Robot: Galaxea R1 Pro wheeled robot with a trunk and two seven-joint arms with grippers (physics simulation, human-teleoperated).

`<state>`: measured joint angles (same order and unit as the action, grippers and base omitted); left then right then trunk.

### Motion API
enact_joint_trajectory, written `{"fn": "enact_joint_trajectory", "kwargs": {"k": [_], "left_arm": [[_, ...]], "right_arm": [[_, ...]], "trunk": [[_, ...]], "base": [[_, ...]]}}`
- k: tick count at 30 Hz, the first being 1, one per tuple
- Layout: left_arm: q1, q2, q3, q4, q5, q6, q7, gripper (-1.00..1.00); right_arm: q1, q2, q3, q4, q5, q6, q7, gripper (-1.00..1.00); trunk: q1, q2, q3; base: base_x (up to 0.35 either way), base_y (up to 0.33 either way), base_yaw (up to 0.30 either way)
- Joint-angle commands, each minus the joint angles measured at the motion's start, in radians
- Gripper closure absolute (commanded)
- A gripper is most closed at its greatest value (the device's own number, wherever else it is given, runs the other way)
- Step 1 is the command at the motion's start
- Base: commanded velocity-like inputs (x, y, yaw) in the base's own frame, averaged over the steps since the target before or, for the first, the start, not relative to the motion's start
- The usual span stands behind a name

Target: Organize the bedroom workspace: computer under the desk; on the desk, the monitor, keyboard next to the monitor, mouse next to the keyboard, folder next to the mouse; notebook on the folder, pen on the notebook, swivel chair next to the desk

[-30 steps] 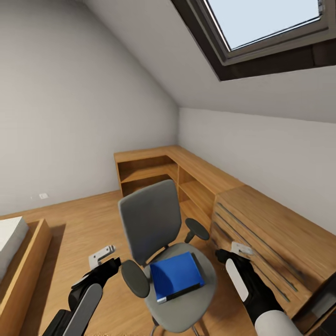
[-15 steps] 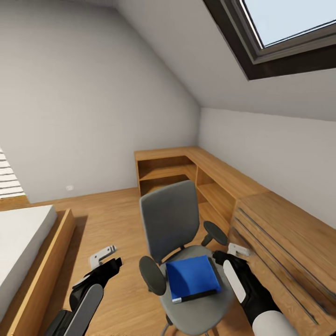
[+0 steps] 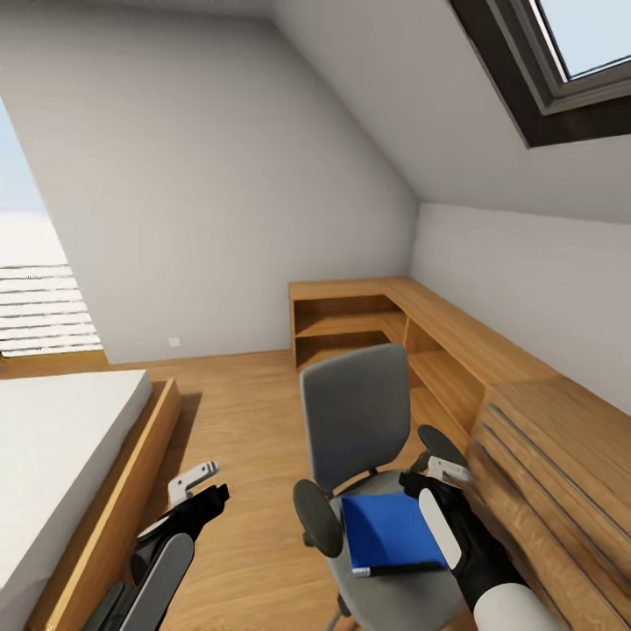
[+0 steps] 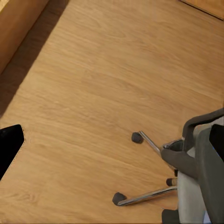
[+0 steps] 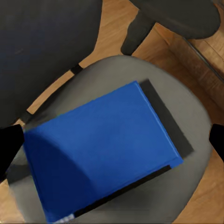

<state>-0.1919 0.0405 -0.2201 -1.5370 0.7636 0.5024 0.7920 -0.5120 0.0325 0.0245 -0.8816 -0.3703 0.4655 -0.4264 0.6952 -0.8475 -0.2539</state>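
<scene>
The grey swivel chair stands on the wooden floor beside a low wooden cabinet. A blue folder with a black edge lies flat on its seat; in the right wrist view the folder lies between the gripper's two fingertips. My right gripper hovers over the seat's right side, just above the folder, open and empty, with its dark fingertips wide apart. My left gripper hangs open over bare floor left of the chair. In the left wrist view, both of its fingers and the chair base show.
A wooden L-shaped shelf unit runs along the back and right walls, ending in a slatted cabinet close to my right arm. A bed in a wooden frame lies at the left. Open floor stretches between bed and chair.
The whole picture has slid right as the camera turned left, bringing the bed and a bright window into view. Both arms keep their pose; chair and folder stay as they were.
</scene>
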Motion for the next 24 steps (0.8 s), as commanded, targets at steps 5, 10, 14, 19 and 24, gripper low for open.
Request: {"fn": "enact_joint_trajectory", "kwargs": {"k": [5,10,14,19,24], "left_arm": [[-0.001,0.001,-0.002,-0.001,0.006,0.002,0.008,-1.0],[-0.001,0.001,-0.003,-0.001,0.006,0.004,0.007,-1.0],[-0.001,0.001,-0.003,-0.002,0.006,0.006,0.008,-1.0],[-0.001,0.001,-0.003,-0.006,0.005,0.005,0.009,-1.0],[-0.001,0.001,-0.004,-0.008,0.005,0.005,0.01,-1.0]], "right_arm": [[0.0,-0.001,0.002,-0.003,-0.01,0.002,-0.008,-1.0],[0.0,-0.001,0.003,-0.003,-0.01,0.003,-0.007,-1.0],[0.0,-0.001,0.003,-0.002,-0.01,0.004,-0.005,-1.0],[0.0,-0.002,0.01,-0.005,-0.01,0.003,-0.005,-1.0],[0.0,-0.002,0.013,-0.011,-0.01,0.002,-0.01,-1.0]], "trunk": [[0.0,-0.001,-0.001],[0.0,-0.001,-0.001],[0.0,-0.001,-0.001],[0.0,-0.001,-0.001],[0.02,-0.036,-0.017]], "base": [[0.212,0.0,0.182],[0.258,0.0,0.046],[0.086,0.0,0.011],[0.023,0.0,0.003],[0.005,0.0,0.001]]}}
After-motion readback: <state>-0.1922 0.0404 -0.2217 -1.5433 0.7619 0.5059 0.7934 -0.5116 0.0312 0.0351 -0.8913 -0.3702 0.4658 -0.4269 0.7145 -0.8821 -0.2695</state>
